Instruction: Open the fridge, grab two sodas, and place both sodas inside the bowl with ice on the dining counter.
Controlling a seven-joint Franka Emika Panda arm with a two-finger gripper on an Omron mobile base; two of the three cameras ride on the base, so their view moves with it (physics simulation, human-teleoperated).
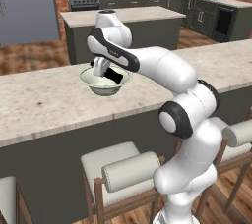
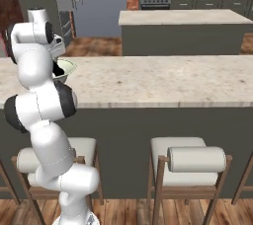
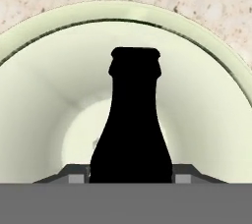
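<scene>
**Dark soda poised over the bowl**

The gripper [image 1: 109, 73] is closed on the dark soda [image 3: 130, 129], fingers partly apart around its body, and holds it over the hollow of the bowl [image 1: 90, 77]. The bowl sits on the dining counter [image 1: 44, 100], well back from the near edge and toward the far edge, at the left part of the stretch in the right base view. From the hand view the bottle's neck points across the pale inside of the bowl, whose bottom looks bare; ice or a first soda cannot be made out.

To do this step well, the robot should probably lower the bottle until it is close to the bowl's floor, keep it centred inside the rim, and only then part the fingers, so it does not bounce or roll out over the wide rim.

Cushioned stools [image 1: 118, 169] stand along the near side, below the arm. The island [image 2: 183, 19] lies beyond the counter, and the fridge [image 2: 69, 2] stands at the back. Nothing appears to block the descent.
</scene>
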